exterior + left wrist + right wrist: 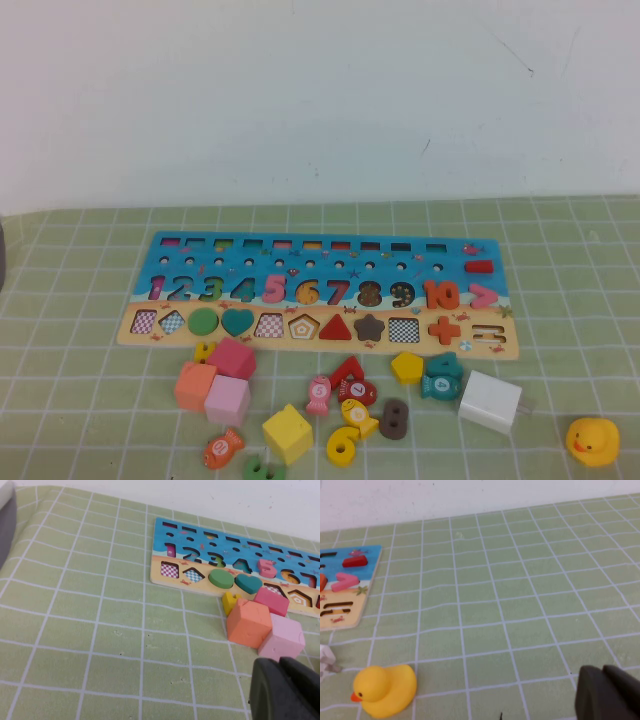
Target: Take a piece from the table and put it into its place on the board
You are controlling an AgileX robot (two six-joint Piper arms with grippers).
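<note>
Loose toys crowd the counter's (90,400) near edge, among them the yellow 6 piece (343,445), untouched, below the board (320,250) with its 6 slot unfilled; left claw (280,690) together over the counter, right claw (610,695) also together, both empty.
</note>
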